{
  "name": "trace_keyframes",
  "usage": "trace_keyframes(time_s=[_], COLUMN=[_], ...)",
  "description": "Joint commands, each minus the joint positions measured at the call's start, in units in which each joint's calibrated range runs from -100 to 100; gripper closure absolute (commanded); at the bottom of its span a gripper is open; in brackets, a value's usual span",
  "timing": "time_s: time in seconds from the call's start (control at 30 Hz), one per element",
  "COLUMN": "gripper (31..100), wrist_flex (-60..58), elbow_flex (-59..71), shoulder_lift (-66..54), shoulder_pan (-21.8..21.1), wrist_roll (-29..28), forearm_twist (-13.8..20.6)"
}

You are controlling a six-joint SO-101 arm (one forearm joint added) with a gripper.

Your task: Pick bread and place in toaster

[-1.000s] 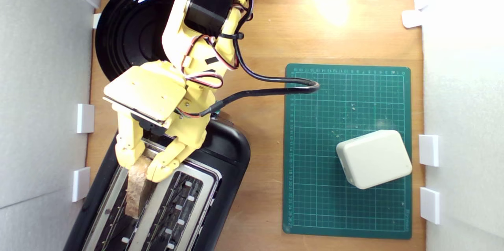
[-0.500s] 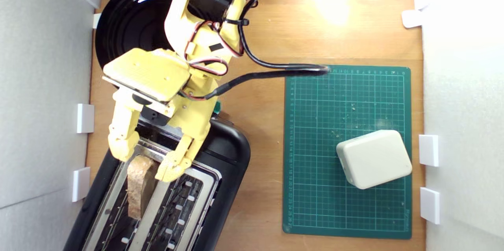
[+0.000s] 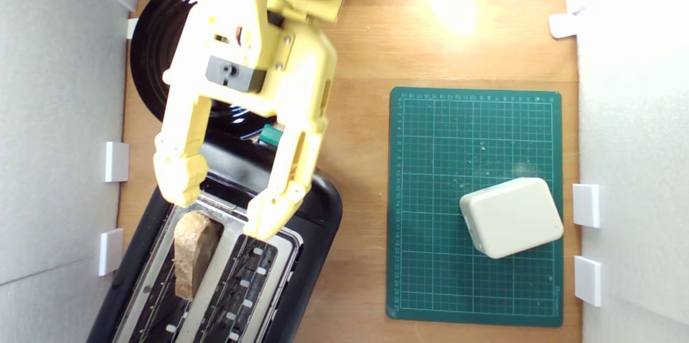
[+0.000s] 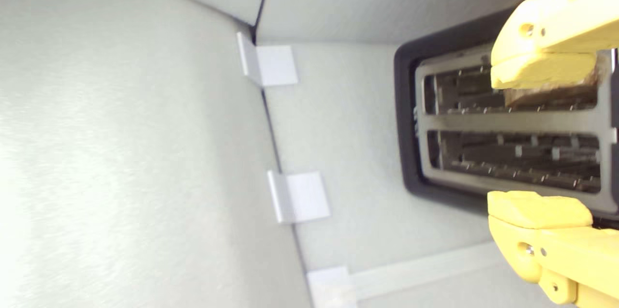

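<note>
Pincer [image 3: 222,212] spread wide and empty, poised above the toaster [image 3: 317,208]. Bread [image 3: 189,257] stands in the slot toward the exterior view's left, top protruding, clear of both fingers.

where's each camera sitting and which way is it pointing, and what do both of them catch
Exterior view: overhead, looking straight down on the wooden table; it shows the toaster, black plate, green mat and cream box, with the yellow arm and open gripper over the toaster.
Wrist view: rides on the arm, looking past its fingertips down at the toaster's slots and the white walls.
Shared: the toaster, the bread in one slot, and the gripper.
</note>
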Motion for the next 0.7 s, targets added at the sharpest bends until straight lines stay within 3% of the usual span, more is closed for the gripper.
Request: trace_keyframes(time_s=[0.0,0.07,0.17,0.37,0.4,0.5,0.67], gripper=[49.7,49.7,49.7,49.7,49.7,49.7,49.8], wrist_flex=[-0.5,-0.5,-0.5,-0.5,-0.5,-0.5,-0.4], elbow_flex=[-0.9,-0.5,-0.4,-0.1,0.0,0.6,5.0], shoulder_lift=[-8.2,-9.9,-12.0,-14.8,-15.7,-17.6,-20.6], shoulder_pan=[-3.3,-6.2,-12.5,-20.1,-22.6,-26.3,-29.6], wrist_roll=[-0.7,-4.0,-11.5,-23.0,-27.1,-35.3,-41.5], forearm_twist=[-10.6,-11.1,-7.1,-3.0,-1.8,0.8,2.5])
